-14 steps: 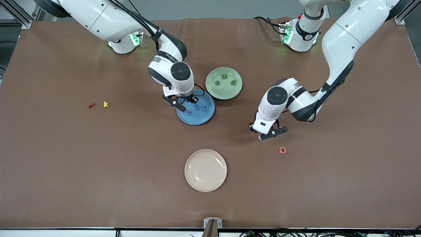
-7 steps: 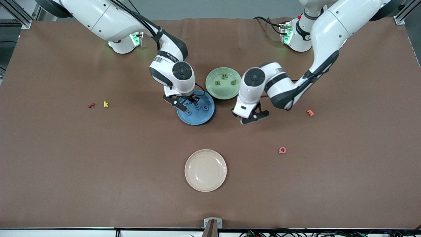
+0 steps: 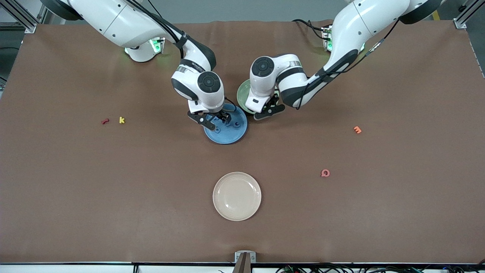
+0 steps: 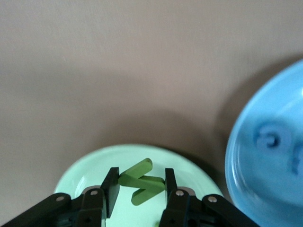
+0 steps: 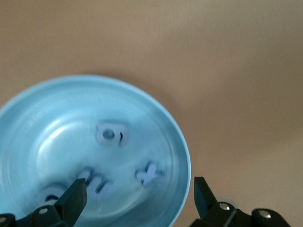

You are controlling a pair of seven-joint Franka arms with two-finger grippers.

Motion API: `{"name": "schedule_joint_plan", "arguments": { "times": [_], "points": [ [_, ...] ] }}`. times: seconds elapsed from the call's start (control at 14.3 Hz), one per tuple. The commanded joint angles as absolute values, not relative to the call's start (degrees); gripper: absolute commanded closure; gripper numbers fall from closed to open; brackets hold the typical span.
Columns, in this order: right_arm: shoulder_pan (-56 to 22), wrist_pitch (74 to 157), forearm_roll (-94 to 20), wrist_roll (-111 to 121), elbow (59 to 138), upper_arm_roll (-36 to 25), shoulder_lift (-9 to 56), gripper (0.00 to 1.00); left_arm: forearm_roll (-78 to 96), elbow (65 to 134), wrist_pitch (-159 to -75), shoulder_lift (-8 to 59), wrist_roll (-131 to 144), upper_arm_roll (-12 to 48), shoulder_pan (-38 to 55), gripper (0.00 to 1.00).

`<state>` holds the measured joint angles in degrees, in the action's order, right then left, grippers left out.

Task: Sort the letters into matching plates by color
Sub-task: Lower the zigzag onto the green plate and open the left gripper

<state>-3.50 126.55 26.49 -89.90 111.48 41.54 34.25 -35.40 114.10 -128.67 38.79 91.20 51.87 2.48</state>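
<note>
Left wrist view: we're clamping the left gripper on a green letter over the green plate, ready to drop. Right gripper is hovering wide open, empty, over the blue plate holding blue letters.

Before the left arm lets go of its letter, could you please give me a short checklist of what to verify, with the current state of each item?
1. Left hand shut on the green letter: ok, the letter sits clamped between its fingers.
2. Left hand over the green plate: ok, the wrist view shows the plate right under the letter.
3. Room on the green plate for the drop: cannot tell, the arm hides most of it in the front view.
4. Right hand open and holding nothing: ok, over the blue plate.
5. Blue letters in the blue plate: ok, the g, the x and more lie inside.
</note>
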Motion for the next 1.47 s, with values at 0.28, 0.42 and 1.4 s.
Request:
{"name": "schedule_joint_plan", "arguments": {
  "times": [0.28, 0.42, 1.4],
  "points": [
    [2.9, 120.8, 27.6, -78.7, 108.9, 42.3, 32.8, 0.0, -34.2, 115.3, -128.1, 39.7, 91.8, 51.9, 4.6, 0.74],
    [2.8, 120.8, 27.6, -78.7, 108.8, 42.3, 32.8, 0.0, -34.2, 115.3, -128.1, 40.0, 91.8, 51.9, 4.8, 0.64],
    [-2.4, 117.6, 15.4, -35.4, 108.9, 18.9, 22.6, 0.0, -31.2, 116.3, -121.7, 32.3, 80.3, 63.2, -15.6, 0.02]
  ]
}}
